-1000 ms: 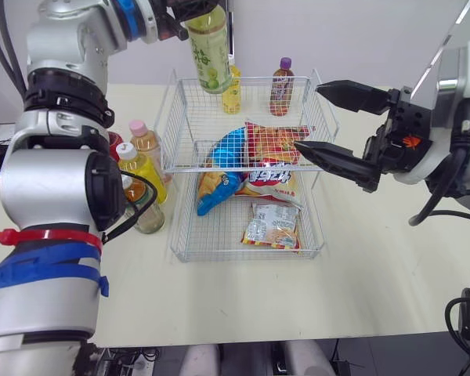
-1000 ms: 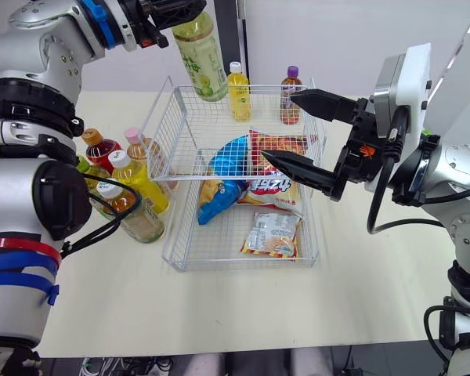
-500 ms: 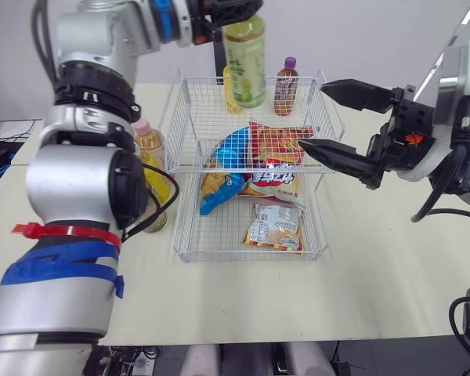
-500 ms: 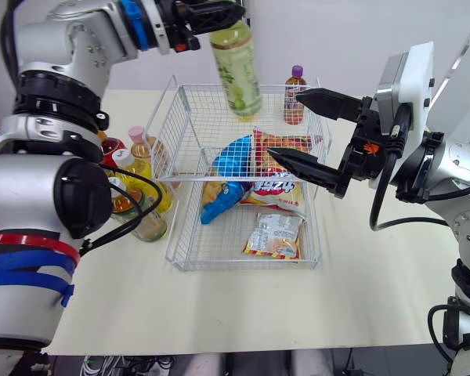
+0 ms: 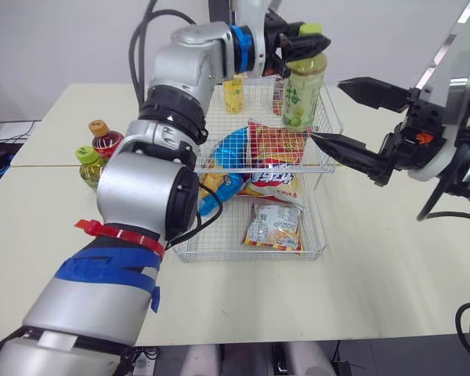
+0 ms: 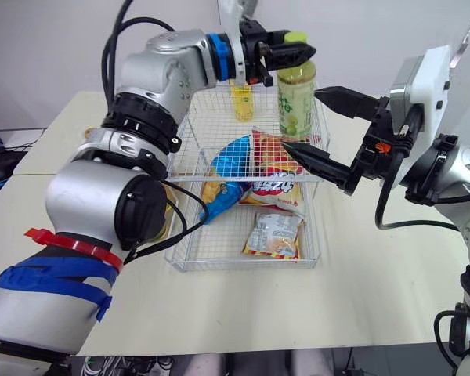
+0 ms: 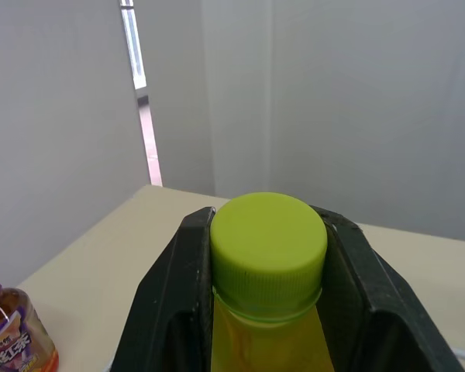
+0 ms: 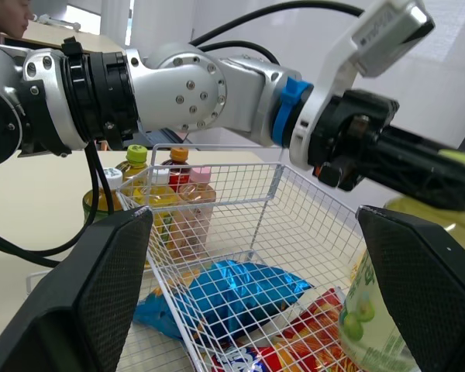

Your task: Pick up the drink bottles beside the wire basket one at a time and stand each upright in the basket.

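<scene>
A green-tea bottle with a lime cap hangs upright, its base low in the far right corner of the wire basket. My left gripper is shut on its cap, a black finger on each side. A yellow bottle stands at the basket's back, with a purple-capped bottle close by. My right gripper is open, its fingers spread wide just right of the green-tea bottle and not touching it. Several more bottles stand left of the basket.
Snack bags lie in the basket: a blue one, a red one and a small packet. An orange-capped bottle and a green-capped one stand by my left arm. Bare table lies right of the basket.
My left arm has carried the green-tea bottle rightward over the basket and lower, into the far right corner. The camera has not shifted. My right gripper has stayed open in about the same place.
</scene>
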Robot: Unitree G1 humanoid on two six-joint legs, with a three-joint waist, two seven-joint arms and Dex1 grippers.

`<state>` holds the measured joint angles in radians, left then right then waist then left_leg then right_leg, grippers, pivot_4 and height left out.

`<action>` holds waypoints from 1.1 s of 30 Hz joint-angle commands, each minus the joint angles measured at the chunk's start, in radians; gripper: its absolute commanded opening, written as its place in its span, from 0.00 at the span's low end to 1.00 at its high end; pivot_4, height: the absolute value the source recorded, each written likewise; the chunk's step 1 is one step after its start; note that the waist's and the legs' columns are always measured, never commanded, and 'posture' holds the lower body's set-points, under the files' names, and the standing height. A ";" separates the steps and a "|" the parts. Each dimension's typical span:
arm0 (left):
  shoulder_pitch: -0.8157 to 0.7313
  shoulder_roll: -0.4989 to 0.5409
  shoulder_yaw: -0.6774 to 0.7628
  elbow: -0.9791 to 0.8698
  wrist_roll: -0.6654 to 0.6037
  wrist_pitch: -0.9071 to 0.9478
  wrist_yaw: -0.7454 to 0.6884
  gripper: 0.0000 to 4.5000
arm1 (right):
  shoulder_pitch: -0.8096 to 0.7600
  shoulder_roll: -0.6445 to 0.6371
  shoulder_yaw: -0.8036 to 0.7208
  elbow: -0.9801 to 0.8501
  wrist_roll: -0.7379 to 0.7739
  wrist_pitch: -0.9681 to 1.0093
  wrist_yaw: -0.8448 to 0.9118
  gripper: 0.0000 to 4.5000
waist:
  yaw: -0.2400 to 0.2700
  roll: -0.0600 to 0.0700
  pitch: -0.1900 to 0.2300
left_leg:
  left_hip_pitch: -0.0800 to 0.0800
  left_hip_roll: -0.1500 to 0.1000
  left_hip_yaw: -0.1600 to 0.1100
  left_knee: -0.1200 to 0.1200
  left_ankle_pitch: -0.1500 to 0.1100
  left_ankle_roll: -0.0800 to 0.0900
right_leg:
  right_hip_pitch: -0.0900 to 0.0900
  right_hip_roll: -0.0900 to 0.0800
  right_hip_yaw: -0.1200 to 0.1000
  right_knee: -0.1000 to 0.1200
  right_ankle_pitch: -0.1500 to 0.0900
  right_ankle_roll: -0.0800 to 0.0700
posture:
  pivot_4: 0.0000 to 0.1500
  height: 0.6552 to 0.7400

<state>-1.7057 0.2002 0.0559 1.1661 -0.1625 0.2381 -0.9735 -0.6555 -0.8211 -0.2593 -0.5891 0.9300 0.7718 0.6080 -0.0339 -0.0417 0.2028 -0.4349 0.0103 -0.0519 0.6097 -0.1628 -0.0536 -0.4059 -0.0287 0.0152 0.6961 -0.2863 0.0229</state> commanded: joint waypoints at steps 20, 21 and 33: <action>-0.044 0.098 0.065 -0.050 -0.004 -0.060 -0.015 0.99 | -0.026 -0.014 -0.005 0.013 0.018 -0.031 0.023 1.00 | -0.009 0.000 0.000 | 0.001 0.000 0.000 0.000 0.000 0.000 | 0.000 0.000 0.000 0.001 0.000 0.000 | 1.00 1.00; -0.020 0.131 0.071 -0.098 -0.014 -0.038 -0.041 0.99 | -0.036 -0.012 0.005 0.027 0.017 -0.034 0.039 1.00 | -0.013 0.000 0.000 | 0.001 0.000 0.000 0.000 0.000 0.000 | 0.000 0.001 0.000 0.001 0.000 0.000 | 1.00 1.00; 0.555 0.541 0.406 -0.951 -0.203 0.396 0.177 0.99 | -0.217 0.104 0.174 0.265 -0.043 -0.111 0.278 1.00 | -0.041 0.002 -0.001 | 0.003 0.005 -0.001 0.000 0.000 0.000 | 0.000 0.003 0.001 0.002 0.000 -0.001 | 1.00 1.00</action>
<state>-1.2034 0.6969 0.3812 0.3578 -0.3379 0.5870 -0.8446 -0.8423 -0.7213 -0.0899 -0.3415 0.9029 0.6967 0.8433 -0.0744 -0.0393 0.2023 -0.4324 0.0160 -0.0526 0.6098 -0.1628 -0.0537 -0.4061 -0.0255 0.0164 0.6982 -0.2860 0.0223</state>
